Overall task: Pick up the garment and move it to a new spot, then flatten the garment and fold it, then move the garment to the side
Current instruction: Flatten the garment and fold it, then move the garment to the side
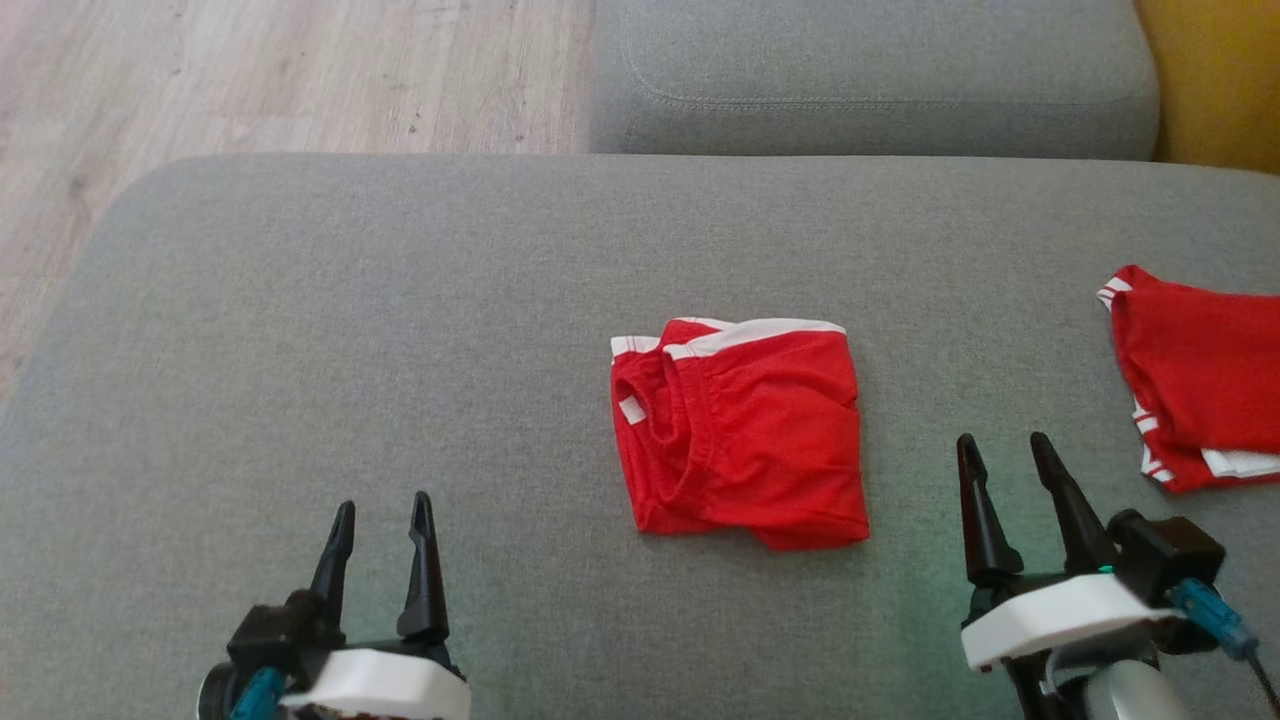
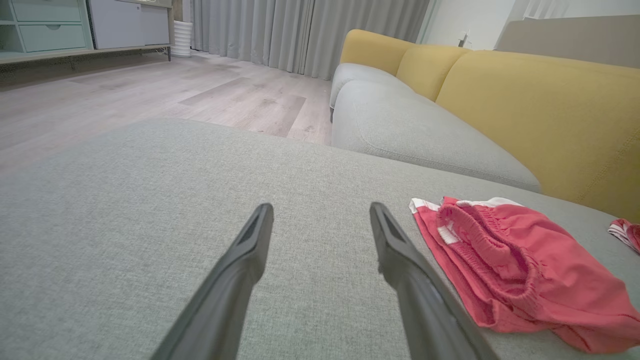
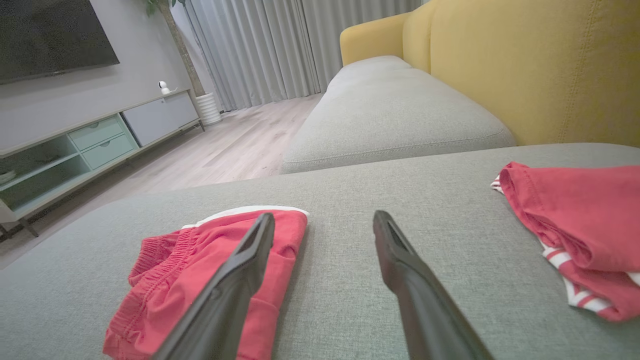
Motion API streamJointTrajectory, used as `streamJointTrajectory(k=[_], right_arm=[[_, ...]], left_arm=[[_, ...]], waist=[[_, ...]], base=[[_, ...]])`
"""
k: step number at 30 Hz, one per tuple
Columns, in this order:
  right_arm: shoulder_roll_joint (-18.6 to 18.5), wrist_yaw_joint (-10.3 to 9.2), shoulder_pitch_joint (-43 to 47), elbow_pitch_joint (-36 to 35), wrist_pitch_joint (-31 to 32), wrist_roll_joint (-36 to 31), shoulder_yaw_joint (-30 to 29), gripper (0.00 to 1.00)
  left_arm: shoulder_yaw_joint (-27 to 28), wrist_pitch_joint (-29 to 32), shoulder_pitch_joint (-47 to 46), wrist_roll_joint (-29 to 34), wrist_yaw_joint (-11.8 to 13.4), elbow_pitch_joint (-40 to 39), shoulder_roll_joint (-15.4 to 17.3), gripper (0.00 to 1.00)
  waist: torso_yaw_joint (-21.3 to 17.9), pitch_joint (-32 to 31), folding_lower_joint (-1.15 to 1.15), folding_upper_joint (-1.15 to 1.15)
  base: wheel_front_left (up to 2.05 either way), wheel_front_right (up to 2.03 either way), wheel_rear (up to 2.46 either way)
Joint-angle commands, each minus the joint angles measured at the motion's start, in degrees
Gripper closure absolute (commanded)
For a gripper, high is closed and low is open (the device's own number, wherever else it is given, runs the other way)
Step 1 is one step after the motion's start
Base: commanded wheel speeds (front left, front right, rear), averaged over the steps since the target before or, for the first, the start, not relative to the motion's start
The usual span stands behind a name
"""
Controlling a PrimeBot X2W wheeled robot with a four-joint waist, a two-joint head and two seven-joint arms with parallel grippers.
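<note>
Garment point(image 1: 740, 435): folded, mid-cushion point(image 1: 400, 300) | left gripper point(image 1: 383, 500), right gripper point(image 1: 1002, 437): jaws apart, empty | risk: pinching one layer could undo the fold; second red garment point(image 1: 1195, 385) nearby invites mix-up

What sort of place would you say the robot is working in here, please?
Most likely a home living room: a grey-and-yellow sofa, a low TV cabinet beneath a wall-mounted screen, and long grey curtains over wood-look flooring.
</note>
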Motion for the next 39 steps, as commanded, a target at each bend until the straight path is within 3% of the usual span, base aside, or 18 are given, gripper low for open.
streamJointTrajectory(k=[1, 19, 32, 39], right_arm=[[-0.2, 0.39, -1.2, -1.8, -0.3, 0.1, 1.4, 0.00], [-0.2, 0.39, -1.7, -1.5, 3.2, -1.3, 1.2, 0.00], [-0.2, 0.39, -16.5, 3.2, 30.1, -3.2, -0.4, 0.00], [-0.2, 0.39, -18.9, 8.6, 38.7, -3.6, -3.0, 0.00]], left_arm=[[2.3, -0.6, -1.6, 0.5, 0.5, -1.7, 0.9, 0.00], [0.7, 0.8, -1.4, 1.1, 1.3, -3.4, 1.4, 0.00], [-0.4, 0.2, -3.9, 1.2, 0.6, -3.2, -0.7, 0.00], [0.3, -0.3, -4.5, 1.3, -0.1, -2.0, -2.1, 0.00]], waist=[[0.0, 0.0, 0.00, 0.00], [1.0, -0.2, 0.00, 0.00], [6.4, 4.0, 0.00, 0.00], [10.1, 6.2, 0.00, 0.00]], base=[[0.00, 0.00, 0.00], [0.00, 0.00, 0.00], [0.00, 0.00, 0.00], [0.00, 0.00, 0.00]])
